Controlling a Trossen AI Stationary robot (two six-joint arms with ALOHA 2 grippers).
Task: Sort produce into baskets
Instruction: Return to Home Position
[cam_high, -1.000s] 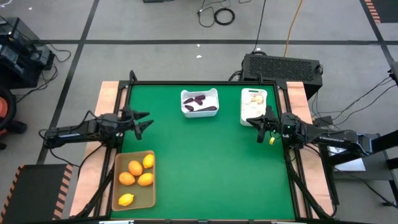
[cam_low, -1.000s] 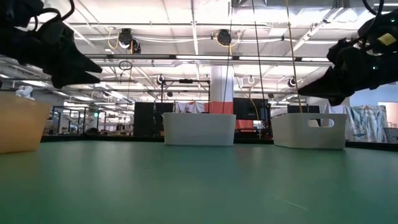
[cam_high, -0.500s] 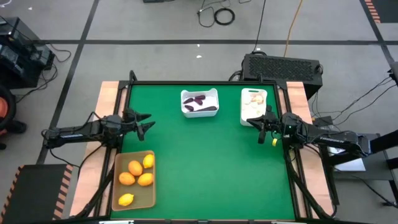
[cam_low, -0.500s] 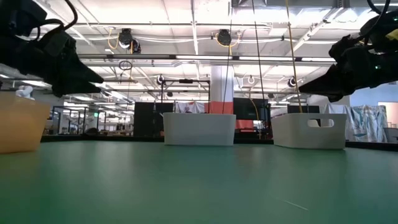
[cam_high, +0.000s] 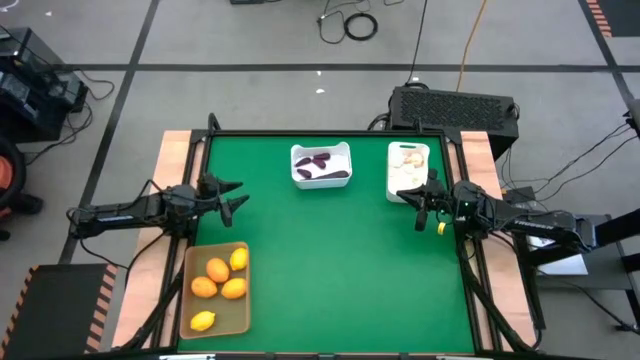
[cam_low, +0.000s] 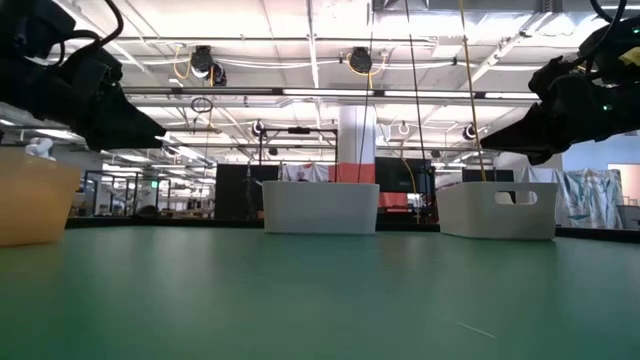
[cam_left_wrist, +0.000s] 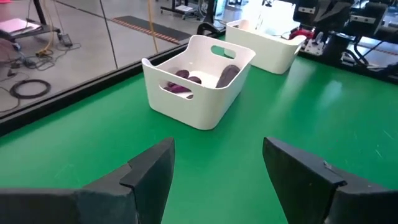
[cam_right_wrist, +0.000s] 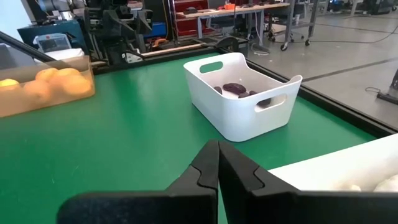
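Observation:
Orange and yellow round fruits lie in the tan tray at the near left. Dark purple eggplant pieces lie in the squarish white bin at the far middle; they also show in the left wrist view. White garlic bulbs lie in the narrower white bin at the far right. My left gripper is open and empty above the left part of the table, beyond the tray. My right gripper is shut and empty just in front of the narrow bin.
The green table top lies bare between the bins and the tray. A black frame runs round the table. A black box stands behind the far right corner.
My left gripper has moved a little down. My right gripper has kept still. The produce and the bins have stayed in place.

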